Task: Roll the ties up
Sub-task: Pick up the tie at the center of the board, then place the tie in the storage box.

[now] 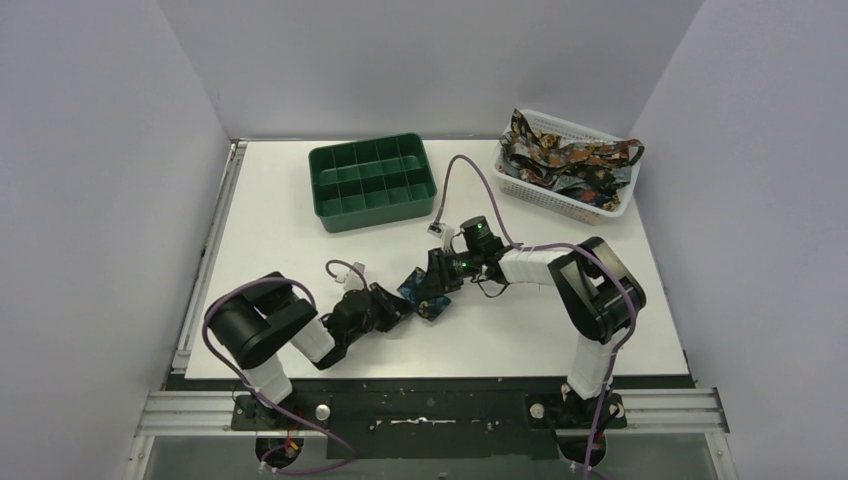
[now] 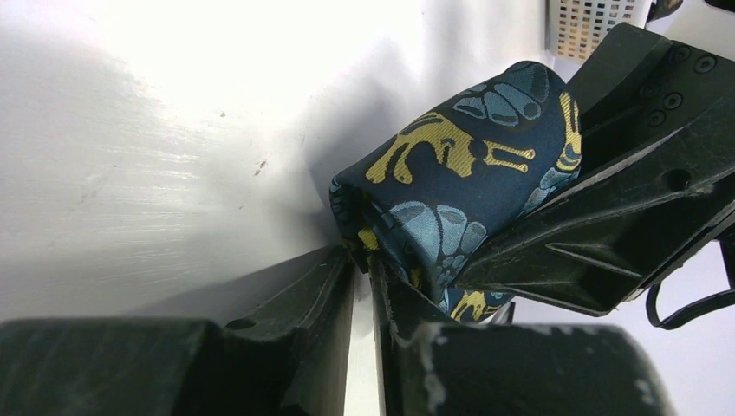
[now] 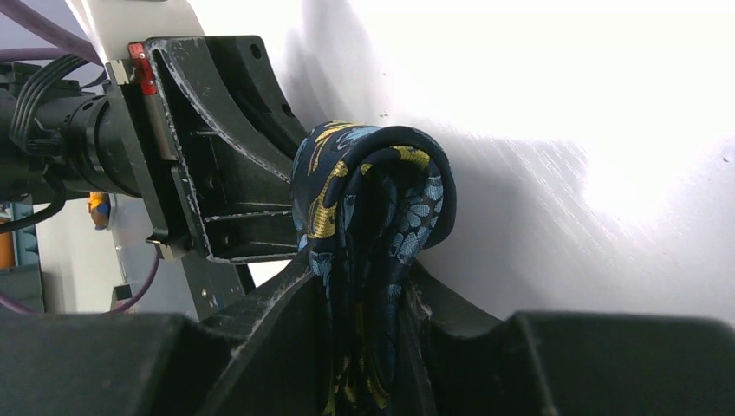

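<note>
one tie (image 2: 468,173): navy, blue-yellow motifs, looped bundle | left gripper (image 2: 360,260) nearly closed on its edge | right gripper (image 3: 364,286) clamps it | far-right basket (image 1: 600,210): more ties (image 1: 560,160), uncountable | one tray (image 1: 380,218)

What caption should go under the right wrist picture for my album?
The right gripper pinches a rolled blue-and-yellow tie, with the left gripper just behind it.

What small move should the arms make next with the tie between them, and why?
Probably back the left gripper off. The tie already looks rolled into a tight bundle, and the right gripper clamps it between its fingers, so it could then lift the roll toward the green tray.
</note>
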Action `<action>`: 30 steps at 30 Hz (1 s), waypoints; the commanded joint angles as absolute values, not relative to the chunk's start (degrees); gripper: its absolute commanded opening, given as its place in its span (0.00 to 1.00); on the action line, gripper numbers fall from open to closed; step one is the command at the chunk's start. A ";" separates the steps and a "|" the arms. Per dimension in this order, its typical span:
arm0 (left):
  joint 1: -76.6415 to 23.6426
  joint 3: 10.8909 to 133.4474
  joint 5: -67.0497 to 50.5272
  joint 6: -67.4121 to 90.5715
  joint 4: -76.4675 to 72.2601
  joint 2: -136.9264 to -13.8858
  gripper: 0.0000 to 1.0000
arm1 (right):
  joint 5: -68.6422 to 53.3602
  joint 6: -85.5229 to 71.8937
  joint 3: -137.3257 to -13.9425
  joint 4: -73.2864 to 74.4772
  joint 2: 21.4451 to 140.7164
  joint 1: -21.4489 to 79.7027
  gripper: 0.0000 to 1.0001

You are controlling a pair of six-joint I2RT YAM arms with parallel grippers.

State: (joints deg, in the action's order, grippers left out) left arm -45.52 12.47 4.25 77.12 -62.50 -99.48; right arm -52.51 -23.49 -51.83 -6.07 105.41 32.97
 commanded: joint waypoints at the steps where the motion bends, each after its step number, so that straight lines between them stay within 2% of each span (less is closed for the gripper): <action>1: -44.76 12.80 6.75 74.95 -56.45 -94.70 0.17 | -53.80 -25.49 -52.42 -8.42 102.74 34.10 0.17; 5: -44.82 12.56 8.10 73.83 -51.47 -91.33 0.22 | -53.36 -27.13 -51.43 -10.58 102.49 33.74 0.18; 8: -44.87 11.39 9.10 73.83 -49.34 -89.24 0.32 | -52.83 -27.97 -51.54 -11.27 101.80 33.01 0.18; 17: -44.57 10.34 13.62 71.60 -38.79 -78.33 0.38 | -45.23 -25.39 -56.95 -3.98 100.54 30.80 0.18; 22: -42.31 13.27 12.91 69.01 -34.40 -75.54 0.40 | -45.72 -26.90 -59.33 -5.01 101.95 30.80 0.18; 26: -39.38 12.96 8.28 68.50 -39.43 -80.91 0.37 | -44.50 -24.30 -59.89 -1.85 104.36 32.76 0.23; 30: -38.41 13.04 3.96 68.77 -48.98 -88.72 0.21 | -45.08 -23.21 -58.58 -2.06 106.69 33.48 0.27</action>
